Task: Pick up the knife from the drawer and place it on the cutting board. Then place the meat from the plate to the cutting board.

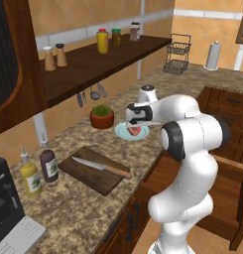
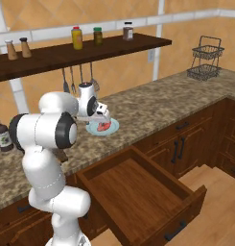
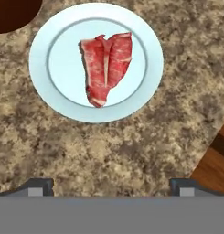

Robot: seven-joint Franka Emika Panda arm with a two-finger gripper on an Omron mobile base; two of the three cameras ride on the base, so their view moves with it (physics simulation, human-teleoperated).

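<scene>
Hand view: claw spread wide, holding nothing, poised above raw red meat wedge on pale blue round plate, prob. lining up a grab. Silver-bladed, wood-handled knife already rests on dark wooden cutting board; speckled worktop beneath.

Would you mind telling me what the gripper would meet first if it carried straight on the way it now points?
Probably the granite counter just beside the plate. The open gripper points down there, with the meat lying further along on the plate, though depth is hard to judge.
</scene>
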